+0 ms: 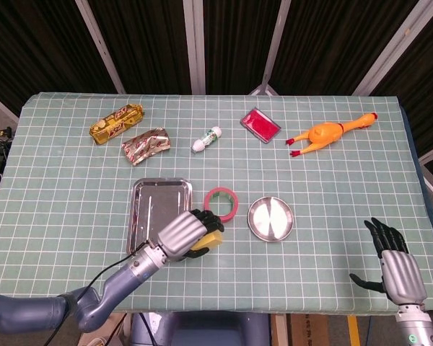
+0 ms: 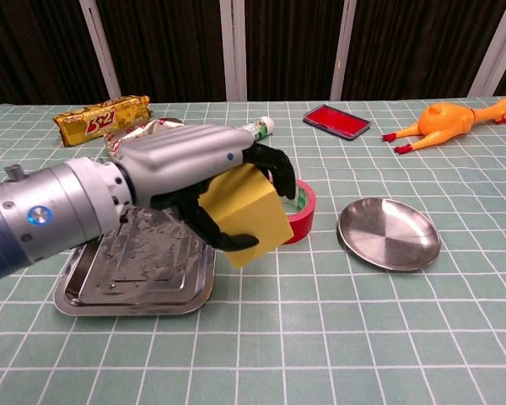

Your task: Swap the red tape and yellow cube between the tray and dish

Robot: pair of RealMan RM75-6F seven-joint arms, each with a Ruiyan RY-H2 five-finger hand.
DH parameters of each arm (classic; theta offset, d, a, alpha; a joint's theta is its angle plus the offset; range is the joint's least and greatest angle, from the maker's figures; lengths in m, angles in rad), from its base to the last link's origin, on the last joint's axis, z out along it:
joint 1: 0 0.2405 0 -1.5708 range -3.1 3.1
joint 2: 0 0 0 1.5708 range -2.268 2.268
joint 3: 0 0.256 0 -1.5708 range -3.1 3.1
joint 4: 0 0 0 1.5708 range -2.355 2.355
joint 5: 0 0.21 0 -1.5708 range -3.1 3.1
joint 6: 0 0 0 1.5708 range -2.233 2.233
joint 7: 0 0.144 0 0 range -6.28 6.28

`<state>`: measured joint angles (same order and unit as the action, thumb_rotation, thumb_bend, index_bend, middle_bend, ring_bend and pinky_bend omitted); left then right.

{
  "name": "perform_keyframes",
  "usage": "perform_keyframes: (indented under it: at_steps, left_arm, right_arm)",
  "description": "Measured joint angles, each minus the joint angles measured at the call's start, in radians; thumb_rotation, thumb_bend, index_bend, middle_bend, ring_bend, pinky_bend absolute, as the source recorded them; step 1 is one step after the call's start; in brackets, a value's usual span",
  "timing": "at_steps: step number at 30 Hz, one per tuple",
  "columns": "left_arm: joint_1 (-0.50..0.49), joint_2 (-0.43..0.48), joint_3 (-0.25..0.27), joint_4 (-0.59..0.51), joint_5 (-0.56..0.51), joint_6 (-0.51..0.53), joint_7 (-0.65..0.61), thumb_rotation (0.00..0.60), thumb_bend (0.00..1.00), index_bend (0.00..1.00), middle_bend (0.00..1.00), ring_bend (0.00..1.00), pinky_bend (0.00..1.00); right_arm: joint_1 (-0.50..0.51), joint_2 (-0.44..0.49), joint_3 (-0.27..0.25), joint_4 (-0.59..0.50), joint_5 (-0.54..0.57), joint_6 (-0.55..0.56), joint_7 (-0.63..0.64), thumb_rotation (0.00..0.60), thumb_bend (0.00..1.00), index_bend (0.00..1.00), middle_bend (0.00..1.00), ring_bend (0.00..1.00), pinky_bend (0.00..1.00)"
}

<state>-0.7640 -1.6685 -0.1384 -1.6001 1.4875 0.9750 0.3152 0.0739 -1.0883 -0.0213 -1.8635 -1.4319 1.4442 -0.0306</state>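
My left hand (image 1: pixel 182 235) (image 2: pixel 190 179) holds the yellow cube (image 2: pixel 246 216) (image 1: pixel 212 241) in the air, just right of the steel tray (image 1: pixel 150 204) (image 2: pixel 143 277) and in front of the red tape (image 1: pixel 223 204) (image 2: pixel 304 202). The tape lies flat on the cloth between the tray and the round steel dish (image 1: pixel 270 218) (image 2: pixel 390 234), partly hidden by the cube in the chest view. Nothing lies in the tray or the dish. My right hand (image 1: pixel 395 265) hovers open at the table's near right corner, fingers spread.
Along the far side lie a yellow snack pack (image 1: pixel 117 122), a silver wrapper (image 1: pixel 145 145), a small white bottle (image 1: pixel 207 138), a red flat case (image 1: pixel 260 125) and a rubber chicken (image 1: pixel 328 133). A green checked cloth covers the table.
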Motion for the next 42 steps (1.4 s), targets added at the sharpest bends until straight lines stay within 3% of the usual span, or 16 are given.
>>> perform_keyframes:
  at_steps: [6, 9, 14, 17, 20, 27, 35, 42]
  left_arm:
    - [-0.05, -0.102, -0.02, 0.049, -0.106, -0.072, 0.099, 0.6, 0.49, 0.32, 0.27, 0.24, 0.47]
    - [-0.074, -0.144, -0.027, 0.084, -0.125, -0.089, 0.116, 0.6, 0.42, 0.31, 0.24, 0.19, 0.42]
    - [-0.097, -0.164, -0.025, 0.101, -0.163, -0.121, 0.161, 0.6, 0.17, 0.23, 0.11, 0.02, 0.11]
    - [-0.105, -0.155, -0.023, 0.086, -0.203, -0.133, 0.222, 0.6, 0.06, 0.19, 0.03, 0.0, 0.01]
    - [-0.112, -0.142, -0.022, 0.053, -0.258, -0.133, 0.312, 0.6, 0.0, 0.15, 0.0, 0.0, 0.0]
    - [-0.135, -0.1, -0.024, -0.109, -0.417, -0.085, 0.529, 0.6, 0.0, 0.15, 0.0, 0.0, 0.0]
    - [-0.108, -0.033, -0.056, -0.175, -0.305, 0.083, 0.471, 0.6, 0.0, 0.15, 0.0, 0.0, 0.0]
    - [-0.125, 0.036, -0.112, -0.097, -0.408, 0.026, 0.43, 0.6, 0.0, 0.15, 0.0, 0.0, 0.0]
  right_arm:
    - [-0.003, -0.002, 0.008, 0.005, 0.001, -0.003, 0.0, 0.6, 0.02, 0.0, 0.0, 0.0, 0.0]
    - [-0.004, -0.002, 0.009, 0.005, 0.0, -0.008, 0.002, 0.6, 0.02, 0.0, 0.0, 0.0, 0.0]
    - [-0.008, 0.003, 0.013, 0.002, 0.0, -0.009, 0.014, 0.6, 0.02, 0.0, 0.0, 0.0, 0.0]
    - [-0.011, 0.008, 0.015, -0.001, -0.004, -0.006, 0.039, 0.6, 0.02, 0.0, 0.0, 0.0, 0.0]
    - [-0.015, 0.015, 0.016, 0.0, -0.011, -0.007, 0.051, 0.6, 0.02, 0.0, 0.0, 0.0, 0.0]
    - [-0.016, 0.017, 0.019, -0.003, 0.001, -0.018, 0.027, 0.6, 0.02, 0.0, 0.0, 0.0, 0.0]
    - [-0.021, 0.027, 0.021, -0.019, 0.014, -0.024, 0.018, 0.6, 0.02, 0.0, 0.0, 0.0, 0.0]
    - [-0.02, 0.021, 0.035, -0.011, 0.051, -0.033, -0.004, 0.6, 0.02, 0.0, 0.0, 0.0, 0.0]
